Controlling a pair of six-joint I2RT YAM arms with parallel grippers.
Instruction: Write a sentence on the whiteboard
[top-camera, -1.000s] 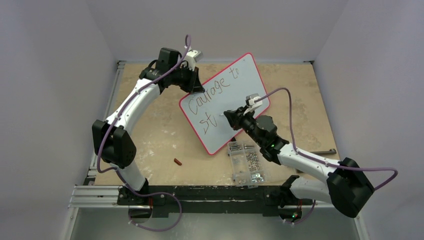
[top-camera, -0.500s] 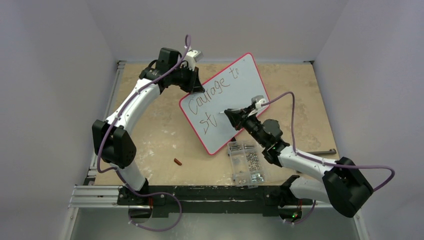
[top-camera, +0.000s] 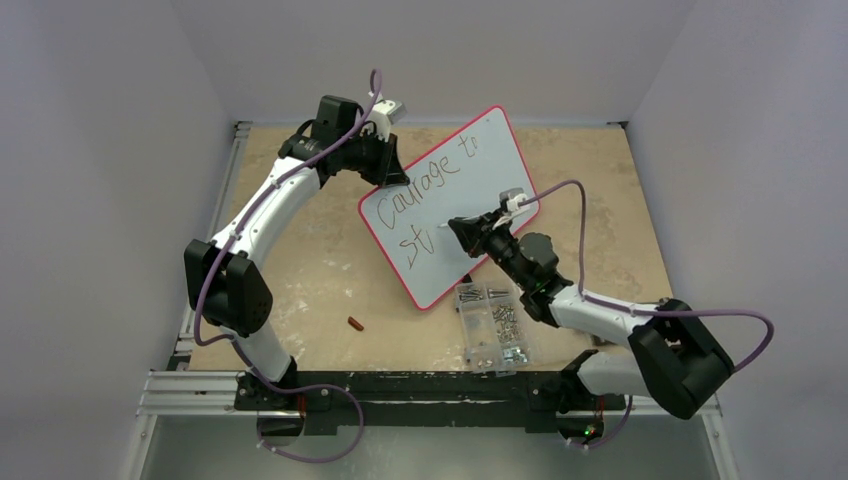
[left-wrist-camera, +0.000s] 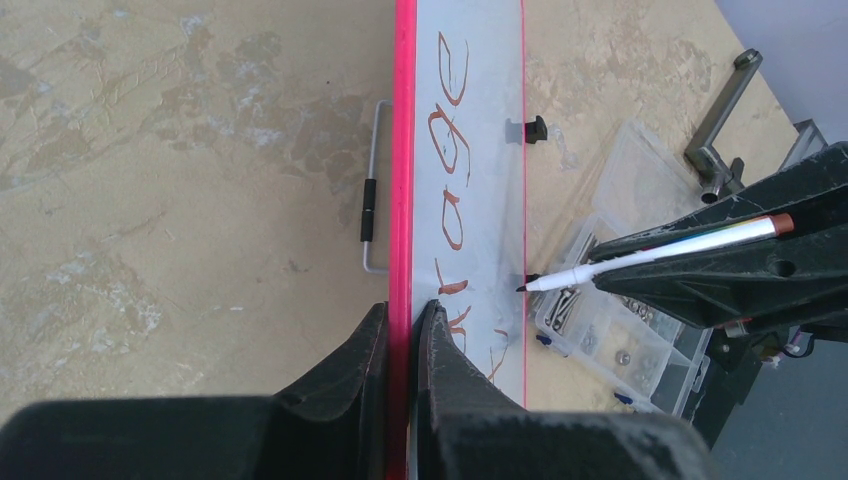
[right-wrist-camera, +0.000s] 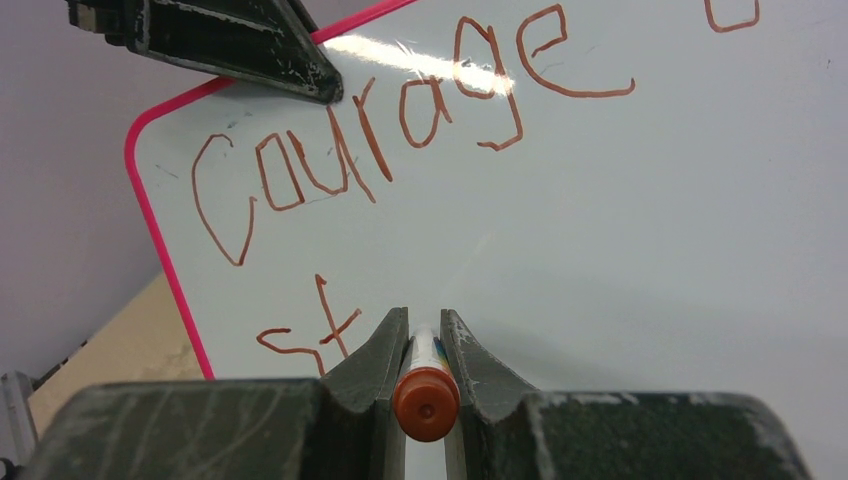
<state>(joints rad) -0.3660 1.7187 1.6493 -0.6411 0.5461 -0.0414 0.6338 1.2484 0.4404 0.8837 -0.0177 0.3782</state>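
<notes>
The whiteboard (top-camera: 470, 190) has a red-pink rim and stands tilted up off the table. My left gripper (top-camera: 390, 172) is shut on its upper left rim (left-wrist-camera: 404, 200). The sentence (top-camera: 425, 180) reads "Courage to" with "st" below; in the right wrist view (right-wrist-camera: 400, 110) the letters are brown-red. My right gripper (top-camera: 462, 231) is shut on a white marker (right-wrist-camera: 425, 385) with a brown-red end cap. The marker tip (left-wrist-camera: 523, 288) sits at the board face just right of the "st" (right-wrist-camera: 310, 335).
A clear compartment box of screws (top-camera: 492, 325) lies on the table below the board's lower corner, also in the left wrist view (left-wrist-camera: 625, 330). A small red cap (top-camera: 355, 322) lies at the near left. A dark metal bar (top-camera: 640, 303) lies at the right.
My right arm's elbow and base link have swung closer to the board; the gripper with the marker stays at almost the same spot by "st". The left arm and board have not moved.
</notes>
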